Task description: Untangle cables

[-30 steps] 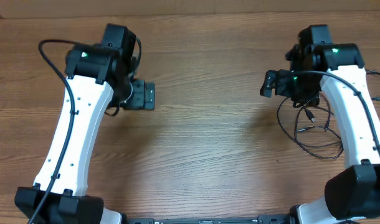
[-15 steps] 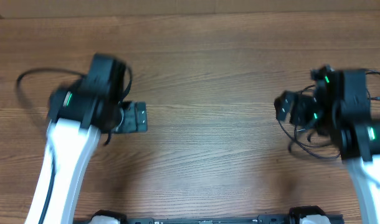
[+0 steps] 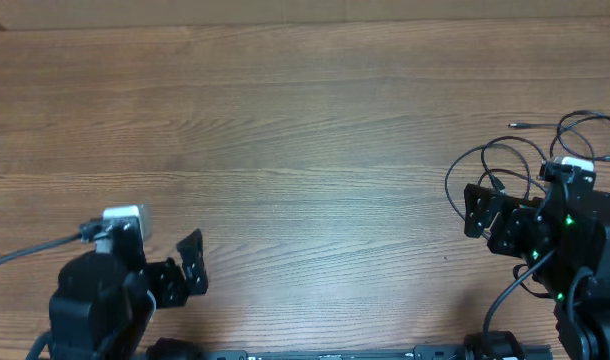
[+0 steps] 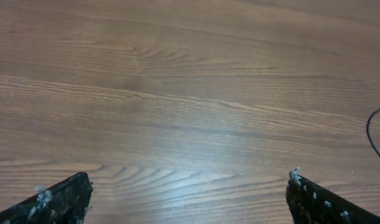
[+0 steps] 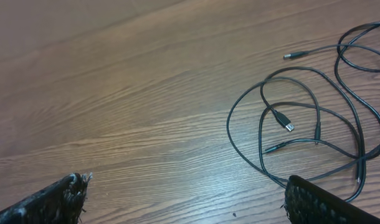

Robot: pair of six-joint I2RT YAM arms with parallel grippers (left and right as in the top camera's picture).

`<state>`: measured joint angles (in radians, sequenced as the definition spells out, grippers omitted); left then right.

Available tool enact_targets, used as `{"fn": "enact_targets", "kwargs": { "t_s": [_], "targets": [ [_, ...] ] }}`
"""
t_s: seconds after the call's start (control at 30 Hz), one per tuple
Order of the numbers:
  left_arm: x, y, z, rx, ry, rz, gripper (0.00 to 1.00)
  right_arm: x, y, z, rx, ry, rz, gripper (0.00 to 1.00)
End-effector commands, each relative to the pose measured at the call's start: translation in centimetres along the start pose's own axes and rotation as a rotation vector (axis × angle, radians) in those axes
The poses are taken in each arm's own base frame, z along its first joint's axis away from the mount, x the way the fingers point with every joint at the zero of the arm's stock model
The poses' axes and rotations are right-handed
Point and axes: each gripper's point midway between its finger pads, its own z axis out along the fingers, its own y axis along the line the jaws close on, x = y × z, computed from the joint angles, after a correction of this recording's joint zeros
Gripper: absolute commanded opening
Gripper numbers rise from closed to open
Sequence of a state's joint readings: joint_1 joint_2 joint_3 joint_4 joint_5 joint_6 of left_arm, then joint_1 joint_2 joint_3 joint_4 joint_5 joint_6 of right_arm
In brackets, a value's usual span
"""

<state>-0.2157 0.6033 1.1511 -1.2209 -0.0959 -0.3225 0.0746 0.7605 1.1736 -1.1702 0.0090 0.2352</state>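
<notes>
The left arm (image 3: 95,295) and right arm (image 3: 575,240) now sit pulled back near, jaws wide open and empty, leaving the cables (image 5: 282,120) overlapping at right.

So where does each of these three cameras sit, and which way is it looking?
Overhead: fixed above the table, looking straight down; both arms show at the bottom, the left gripper and right gripper open, cables on the right.
Left wrist: on the left arm, looking forward over the table; its two fingers fill the lower corners.
Right wrist: on the right arm, looking down at the cables; its fingers in the lower corners.
Shared: overhead and right wrist both show the same cables.
</notes>
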Motion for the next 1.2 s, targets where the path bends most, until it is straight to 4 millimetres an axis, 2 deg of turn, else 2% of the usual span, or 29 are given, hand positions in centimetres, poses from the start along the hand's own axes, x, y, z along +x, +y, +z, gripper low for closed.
{"fn": "enact_targets", "kwargs": {
  "t_s": [0.0,0.2,0.57,0.67,0.9,1.17],
  "targets": [
    [1.2,0.7,-0.1,-0.024,0.027,0.005,0.99,0.2,-0.3,0.4,0.016,0.008,0.001,1.0],
    [3.1,1.3,-0.2,-0.05,0.104,0.014,1.0,0.2,-0.3,0.4,0.017,0.009,0.001,1.0],
    [3.2,1.3,-0.2,-0.051,0.107,0.014,0.99,0.2,-0.3,0.4,0.017,0.009,0.0,1.0],
    [3.2,1.3,-0.2,-0.051,0.107,0.014,0.99,-0.3,-1.1,0.1,0.063,-0.021,-0.036,1.0],
    [3.2,1.3,-0.2,-0.051,0.107,0.014,1.0,-3.5,0.0,-1.7,-0.022,-0.298,-0.029,1.0],
    [3.2,1.3,-0.2,-0.051,0.107,0.014,1.0,-3.2,0.9,-1.7,-0.171,-0.595,-0.034,1.0]
  ]
}}
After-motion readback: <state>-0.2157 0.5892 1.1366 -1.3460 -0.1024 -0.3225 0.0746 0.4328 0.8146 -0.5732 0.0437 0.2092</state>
